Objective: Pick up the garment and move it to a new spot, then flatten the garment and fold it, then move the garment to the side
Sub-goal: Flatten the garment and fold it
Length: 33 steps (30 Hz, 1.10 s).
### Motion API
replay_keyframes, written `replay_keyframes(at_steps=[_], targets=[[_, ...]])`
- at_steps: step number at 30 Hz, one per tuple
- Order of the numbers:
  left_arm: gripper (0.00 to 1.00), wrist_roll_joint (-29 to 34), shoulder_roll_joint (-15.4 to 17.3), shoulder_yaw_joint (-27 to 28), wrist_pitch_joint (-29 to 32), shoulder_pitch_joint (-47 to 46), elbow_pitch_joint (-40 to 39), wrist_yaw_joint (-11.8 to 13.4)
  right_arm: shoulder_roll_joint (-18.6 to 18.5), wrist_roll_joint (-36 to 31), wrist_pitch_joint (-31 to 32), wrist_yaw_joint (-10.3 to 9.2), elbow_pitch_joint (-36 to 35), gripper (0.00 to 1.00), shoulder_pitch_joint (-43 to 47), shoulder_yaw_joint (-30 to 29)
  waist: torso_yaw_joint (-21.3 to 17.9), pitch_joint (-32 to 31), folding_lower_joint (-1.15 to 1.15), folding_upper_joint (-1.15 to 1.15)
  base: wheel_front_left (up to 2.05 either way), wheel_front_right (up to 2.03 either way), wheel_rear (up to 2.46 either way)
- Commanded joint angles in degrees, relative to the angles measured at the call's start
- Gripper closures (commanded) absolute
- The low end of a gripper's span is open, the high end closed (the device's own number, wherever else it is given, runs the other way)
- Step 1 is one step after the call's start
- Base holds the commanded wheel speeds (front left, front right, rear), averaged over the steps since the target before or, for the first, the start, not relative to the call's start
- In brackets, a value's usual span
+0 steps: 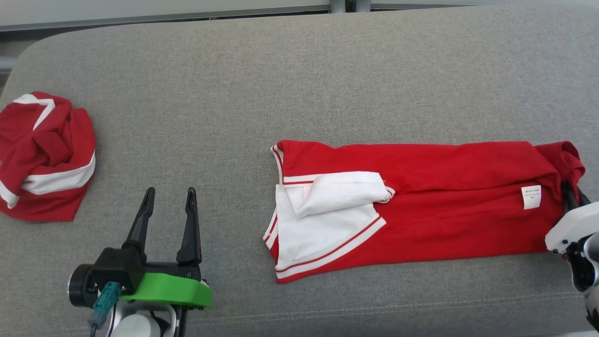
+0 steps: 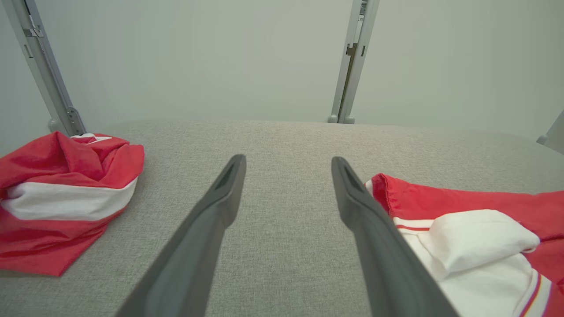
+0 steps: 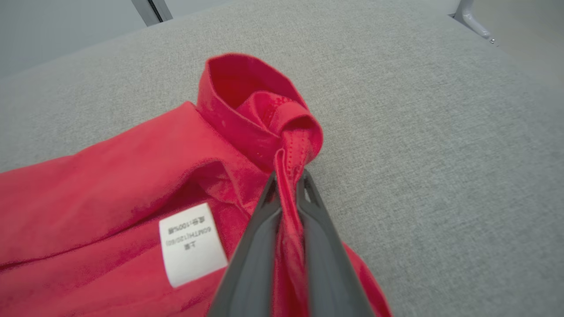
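The garment (image 1: pixel 421 206) is a red shirt with white sleeve and collar panels, folded lengthwise into a long strip on the grey cushion (image 1: pixel 299 84). Its right end is bunched up, and my right gripper (image 1: pixel 572 194) is shut on that bunched hem (image 3: pixel 288 176), with red cloth pinched between the two dark fingers. A white care label (image 3: pixel 191 242) lies just left of the grip. My left gripper (image 1: pixel 171 194) rests open over bare cushion, left of the garment's white sleeve end (image 2: pixel 480 246), touching nothing.
A second red and white garment (image 1: pixel 42 159) lies crumpled at the cushion's far left edge, also in the left wrist view (image 2: pixel 61 198). Metal frame posts (image 2: pixel 352 61) stand behind the cushion against a pale wall.
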Motion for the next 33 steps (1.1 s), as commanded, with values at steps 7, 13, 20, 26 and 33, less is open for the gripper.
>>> replay_keyframes(at_steps=[7, 13, 20, 26, 33], targets=[[0.00, 0.8, -0.3, 0.5, 0.0, 1.0, 0.2, -0.1, 3.6, -0.4, -0.8, -0.08, -8.3, 1.00, 0.4, 2.8, -1.3, -1.8, 0.00, 0.00, 0.00, 0.00, 0.00], [0.00, 0.9, -0.4, 0.4, 0.0, 1.2, 0.4, -0.4, 6.9, -0.7, 1.7, -0.08, -21.5, 1.00, 3.0, 7.5, -1.5, -2.6, 0.00, 0.00, 0.00, 0.00, 0.00], [0.00, 1.1, -1.0, -0.1, 0.0, 1.2, 0.9, -0.9, 12.4, -1.1, 6.5, -0.07, -34.9, 1.00, 6.4, 12.3, -0.2, -3.1, 0.00, 0.00, 0.00, 0.00, 0.00], [0.00, 1.3, -1.7, -0.5, 0.0, 0.6, 1.5, -1.6, 18.7, -1.7, 8.6, -0.06, -36.4, 1.00, 5.3, 16.0, 1.4, -3.1, 0.00, 0.00, 0.00, 0.00, 0.00], [0.00, 1.6, -2.3, -1.0, 0.0, -0.4, 2.0, -2.4, 23.0, -1.9, 6.4, -0.06, -27.6, 1.00, 0.4, 20.3, 4.2, -2.5, 0.00, 0.00, 0.00, 0.00, 0.00]])
